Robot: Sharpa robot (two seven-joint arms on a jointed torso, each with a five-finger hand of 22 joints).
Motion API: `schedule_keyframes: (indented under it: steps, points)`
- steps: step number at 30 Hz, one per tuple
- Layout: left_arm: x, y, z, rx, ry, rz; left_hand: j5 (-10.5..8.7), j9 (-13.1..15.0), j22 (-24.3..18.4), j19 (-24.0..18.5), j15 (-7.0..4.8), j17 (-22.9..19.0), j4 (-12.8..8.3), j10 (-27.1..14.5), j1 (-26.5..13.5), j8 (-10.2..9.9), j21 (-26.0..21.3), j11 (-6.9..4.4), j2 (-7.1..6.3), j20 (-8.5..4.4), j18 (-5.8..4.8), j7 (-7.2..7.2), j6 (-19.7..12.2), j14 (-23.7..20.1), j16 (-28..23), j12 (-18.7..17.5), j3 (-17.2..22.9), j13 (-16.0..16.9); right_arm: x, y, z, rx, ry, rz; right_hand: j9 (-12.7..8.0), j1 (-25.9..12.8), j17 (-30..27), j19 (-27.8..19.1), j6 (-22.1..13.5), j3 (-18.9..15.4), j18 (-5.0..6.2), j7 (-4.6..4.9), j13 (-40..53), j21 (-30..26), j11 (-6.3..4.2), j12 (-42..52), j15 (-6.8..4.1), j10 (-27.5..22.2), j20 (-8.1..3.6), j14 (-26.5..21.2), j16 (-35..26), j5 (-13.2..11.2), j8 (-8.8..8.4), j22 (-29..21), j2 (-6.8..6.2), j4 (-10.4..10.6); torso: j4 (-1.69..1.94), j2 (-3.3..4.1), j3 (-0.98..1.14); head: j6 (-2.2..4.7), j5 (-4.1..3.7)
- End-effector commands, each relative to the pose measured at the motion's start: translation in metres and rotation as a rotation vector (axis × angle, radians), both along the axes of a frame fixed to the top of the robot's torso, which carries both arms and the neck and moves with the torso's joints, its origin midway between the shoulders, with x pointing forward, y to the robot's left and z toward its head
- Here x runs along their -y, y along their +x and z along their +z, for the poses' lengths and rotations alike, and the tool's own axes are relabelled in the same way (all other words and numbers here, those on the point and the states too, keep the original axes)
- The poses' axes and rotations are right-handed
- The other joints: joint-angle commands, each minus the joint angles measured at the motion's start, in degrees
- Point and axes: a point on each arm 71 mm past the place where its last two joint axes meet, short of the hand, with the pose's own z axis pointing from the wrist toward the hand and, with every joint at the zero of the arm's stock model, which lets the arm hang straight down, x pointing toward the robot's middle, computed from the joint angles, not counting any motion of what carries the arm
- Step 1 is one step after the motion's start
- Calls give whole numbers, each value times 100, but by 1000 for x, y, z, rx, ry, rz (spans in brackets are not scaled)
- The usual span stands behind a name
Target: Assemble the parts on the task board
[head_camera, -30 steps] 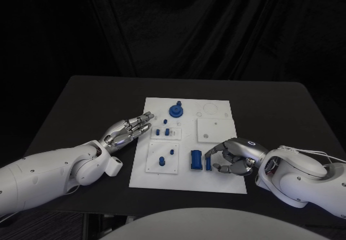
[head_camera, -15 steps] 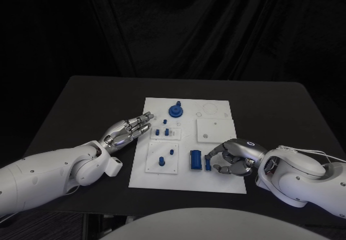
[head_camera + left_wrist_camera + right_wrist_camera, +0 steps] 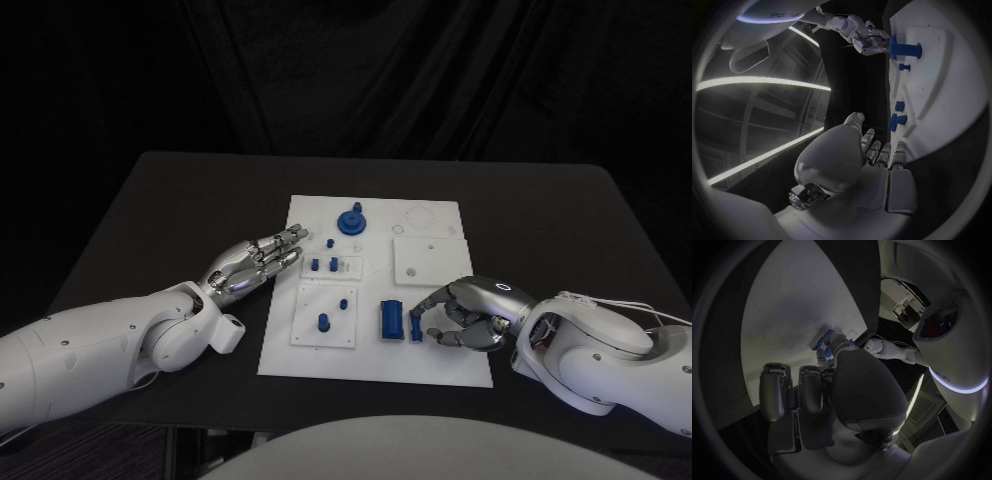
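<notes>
The white, flat, rectangular task board (image 3: 378, 290) lay mid-table. A small blue part (image 3: 417, 329) near its front edge lay below the curled fingertips of the right hand (image 3: 464, 312), just beside a ribbed blue block (image 3: 391, 320). The left hand (image 3: 257, 259) was held empty, fingers extended, at the board's left edge.

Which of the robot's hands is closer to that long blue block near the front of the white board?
The right hand. Its fingers curl right beside the long blue block, above the small blue piece next to it. The left hand lies off the board's left edge, farther away.
</notes>
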Motion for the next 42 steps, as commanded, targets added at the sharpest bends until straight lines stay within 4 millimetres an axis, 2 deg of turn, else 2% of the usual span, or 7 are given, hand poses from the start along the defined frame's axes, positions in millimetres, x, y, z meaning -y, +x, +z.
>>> schedule_keyframes:
  steps: [1, 19, 22, 24, 28, 34, 42]
  points:
    - [1, -1, 0, 5, -15, -7, 36, 7, 6, 21, 22, -9, -3, 14, -8, 21, 25, 36, 42, 21, -80, 34, -11, -2, -21, 22, 16, 9, 1, 0, 3, 40, 29, -18, -8, -50, 0, 417, 16, 2, -63, -39, 1505, -21, -45, 15, -37, 616, -43, 336, -36, -38, -31, 1356, 28, -29, 1, -4, 1, -1, -2]
    - [-2, -10, 12, 45, -16, 33, 48, 23, 11, 30, -50, -9, -28, 37, -49, 51, 31, -10, 2, -16, -46, 16, 128, -2, -21, 27, 37, 13, 38, 16, 42, 232, 374, -268, 80, -469, -1628, -213, 909, -444, 252, 354, 1334, -1538, 351, -159, 323, 455, 233, -197, -752, -1580, 485, 868, 228, 403, 1, -10, 8, -1, -4]
    - [-1, -9, 19, 65, -20, 38, 46, 24, 5, 25, -77, -9, -21, 39, -66, 55, 27, -19, -8, -33, -36, 16, 151, -2, -21, 27, 35, 12, 46, 24, 44, 249, 476, -340, 104, -619, -3931, -1952, 917, -486, 777, 458, -237, -4812, 510, -1984, 536, -1434, 420, -1661, -2127, -1593, 617, -264, 350, 393, -6, -47, 20, -1, -13]
    - [-1, -9, 24, 80, -23, 43, 46, 27, 3, 21, -108, -9, -12, 54, -79, 61, 25, -16, -12, -51, -26, 18, 183, -2, -21, 29, 36, 15, 49, 29, 43, 240, 530, -370, 78, -709, -4711, -2597, 739, -479, 753, 570, -1632, -5554, 698, -3803, 726, -3576, 579, -2721, -2832, -1561, 604, -600, 411, 343, -1, -66, 21, -1, -33]
    - [3, -8, 31, 113, -30, 54, 59, 37, -6, 10, -214, -9, -2, 87, -94, 85, 18, -33, -26, -111, 18, 30, 315, -2, -21, 34, 53, 19, 53, 37, 40, 229, 602, -369, 81, -512, -5091, -3571, 181, -425, 721, 729, -2628, -7057, 1105, -4553, 1273, -4663, 1025, -4236, -3723, -1433, 912, -1710, 449, 415, -4, -127, 33, -1, -29]
    - [12, -3, 33, 144, -46, 50, 83, 27, -23, -11, -330, -9, 16, 70, -96, 69, 5, -131, -40, -184, 65, -54, 314, -2, -21, 27, 84, 14, 53, 44, 36, 226, 649, -316, 87, -571, -6242, -4832, -614, -717, 596, 668, -3776, -8095, 1203, -5166, 1513, -6137, 1576, -5517, -5299, -1473, 1392, -3213, 424, 407, -32, -226, 67, -1, -6]
    - [26, 5, 29, 159, -62, 30, 85, -28, -44, -33, -364, -9, 69, -51, -106, -33, -10, -380, -62, -225, 65, -377, -213, -2, -21, 6, 138, -8, 54, 50, 23, 184, 653, -287, -163, -463, -7067, -6872, -1403, -1012, 247, 293, -5205, -8333, 1372, -5521, 1687, -7140, 1611, -6579, -6274, -1444, 1623, -5616, 360, 438, -194, -446, 144, -1, 196]
